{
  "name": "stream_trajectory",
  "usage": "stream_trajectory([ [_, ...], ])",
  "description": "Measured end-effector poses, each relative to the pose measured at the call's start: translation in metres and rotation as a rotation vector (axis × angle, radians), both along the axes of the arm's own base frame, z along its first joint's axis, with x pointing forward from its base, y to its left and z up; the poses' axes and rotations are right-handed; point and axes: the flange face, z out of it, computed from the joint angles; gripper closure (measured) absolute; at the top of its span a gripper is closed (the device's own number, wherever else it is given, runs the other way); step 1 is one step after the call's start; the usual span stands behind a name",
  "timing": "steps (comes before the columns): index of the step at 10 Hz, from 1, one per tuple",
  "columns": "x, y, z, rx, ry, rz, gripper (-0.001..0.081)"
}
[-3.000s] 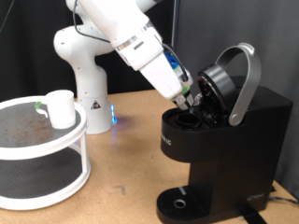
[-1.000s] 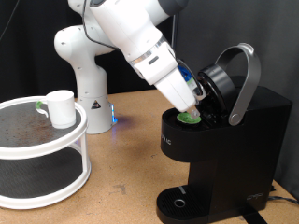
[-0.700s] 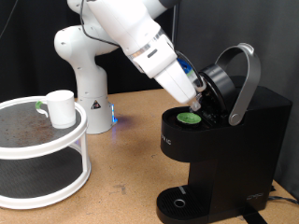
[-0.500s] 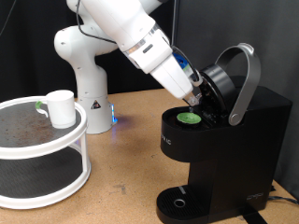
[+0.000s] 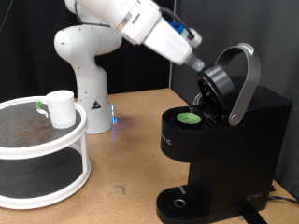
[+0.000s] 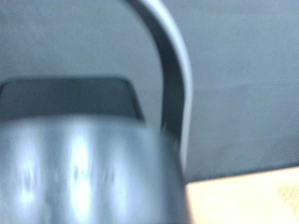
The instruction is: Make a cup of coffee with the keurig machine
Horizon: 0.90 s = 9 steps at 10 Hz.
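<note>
Exterior view: you've got the keurig machine (image 5: 224, 140) at the exterior view's right, standing on the wooden surface (image 5: 131, 149), lid tipped up and back with the grey arched handle (image 5: 245, 79) raised. No readable brand or writing on it at this res; some marking on the front face is too small to tell. The brew chamber is open, and a small pod with a green top (image 5: 191, 118) sits in it. Round drip tray (image 5: 179, 202) at the base, nothing on it.

The pincer (image 5: 196, 63) hangs above and toward the exterior view's left of the open lid, just beside the lid's upper edge, clear of the pod. Fingers are too small and dark against the lid; you can't tell how far apart they are, or see anything between them.

The cup (image 5: 61, 107), white w/ a pale green handle, sits on the top tier of a white two-tier round rack (image 5: 42, 154) at the exterior view's left, well apart from the machine. Can't see inside the cup. Lower tier looks bare. The arm's white base (image 5: 82, 65) stands behind the rack; it carries a small dark triangle label, not legible.

Wrist view: blurred, close. You see the dark curved lid (image 6: 89, 173) filling the lower part, the grey handle (image 6: 173, 65) arcing over it, a strip of wooden surface at one corner. No fingers show here.
</note>
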Motion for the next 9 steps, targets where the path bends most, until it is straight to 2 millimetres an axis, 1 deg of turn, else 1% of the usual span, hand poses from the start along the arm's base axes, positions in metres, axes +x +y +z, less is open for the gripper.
stream_trajectory([
  [2,-0.001,-0.004,0.031,0.035,-0.008,-0.006,0.0003],
  [3,-0.002,-0.008,0.039,0.049,0.009,0.004,0.0003],
  [5,-0.002,-0.004,0.038,0.072,0.001,-0.001,0.0003],
  [6,-0.002,0.003,0.041,0.107,0.001,0.003,0.0003],
  [9,-0.001,0.046,0.060,0.123,-0.015,0.056,0.0003],
])
